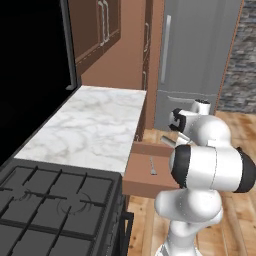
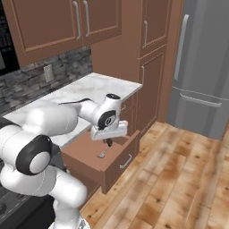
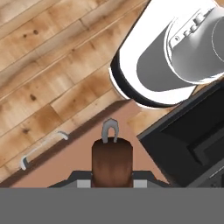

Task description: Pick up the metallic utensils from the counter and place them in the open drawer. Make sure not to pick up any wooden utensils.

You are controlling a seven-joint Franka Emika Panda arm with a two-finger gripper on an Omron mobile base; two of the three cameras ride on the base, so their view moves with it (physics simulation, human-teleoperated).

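Observation:
The drawer (image 2: pixel 91 166) stands open below the counter (image 2: pixel 89 87), out over the wooden floor. A thin silver fork (image 2: pixel 102 155) lies on its floor, and it shows in the left base view as the fork (image 1: pixel 152 167) in the drawer (image 1: pixel 145 182). My gripper (image 2: pixel 108 142) hangs just above the drawer's inside, pointing down, shut on a short utensil with a dark brown handle (image 3: pixel 112 161) and a silver end (image 3: pixel 109 130). In the hand view my gripper (image 3: pixel 112 177) has that handle between its fingers. The marble counter (image 1: pixel 95 125) looks bare. The wooden utensils are out of view.
A black stove top (image 1: pixel 50 200) adjoins the counter's near end. A grey fridge (image 2: pixel 201 67) stands to the right, beyond tall brown cabinets (image 2: pixel 152 67). The drawer's front carries a metal handle (image 2: pixel 126 162). Open wooden floor (image 2: pixel 179 179) lies in front of the drawer.

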